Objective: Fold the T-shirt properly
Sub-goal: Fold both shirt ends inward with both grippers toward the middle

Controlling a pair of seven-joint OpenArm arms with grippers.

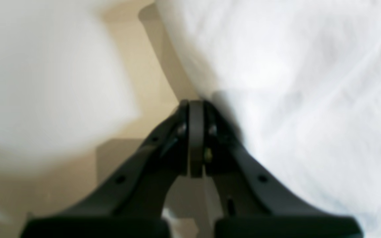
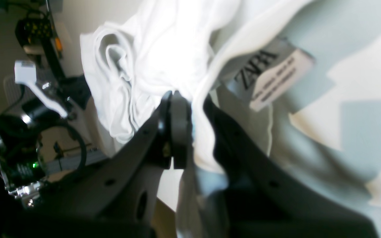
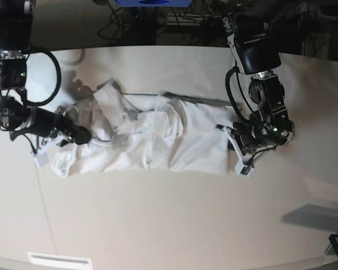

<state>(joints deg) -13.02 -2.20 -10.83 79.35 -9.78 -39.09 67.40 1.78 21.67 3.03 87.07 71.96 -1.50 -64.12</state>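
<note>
Cotton T-shirt [image 3: 158, 140] lies rumpled in soft folds, right claw [image 2: 190, 109] pinching its collar.

Wrist views blurred, white cloth glaring — base view sharp, evenly lit.

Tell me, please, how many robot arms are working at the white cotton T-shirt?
2: the right arm's black end effector grips the crumpled white cotton T-shirt at the base view's left end; the left arm's end effector sits at its right edge.
</note>
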